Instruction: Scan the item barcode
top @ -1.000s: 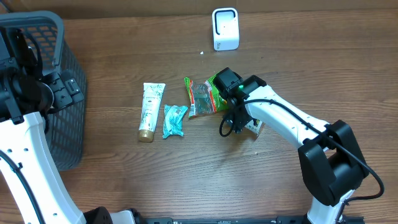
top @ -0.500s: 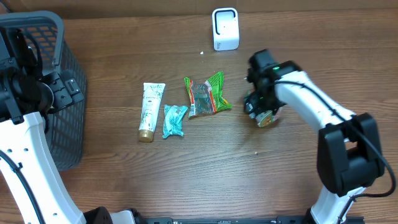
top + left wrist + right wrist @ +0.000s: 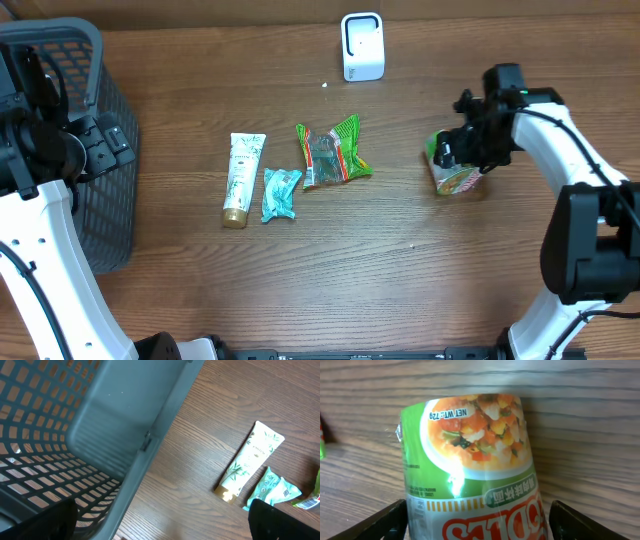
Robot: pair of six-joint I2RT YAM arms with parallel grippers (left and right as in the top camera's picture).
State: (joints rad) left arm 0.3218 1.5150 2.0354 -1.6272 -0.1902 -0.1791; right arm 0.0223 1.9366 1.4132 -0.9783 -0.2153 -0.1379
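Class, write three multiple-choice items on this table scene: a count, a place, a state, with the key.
1. How many items lie between the basket and the noodle cup? A one, B five, C three.
2. Where is the white scanner? A near the table's far edge, alone, B in the basket, C against the noodle cup.
3. The right gripper is: A closed and empty, B open around the noodle cup, C gripping the scanner.
Key: 1 C, tube, teal packet, green packet; 2 A, it stands apart at the overhead view's top; 3 B, its fingers flank the cup.
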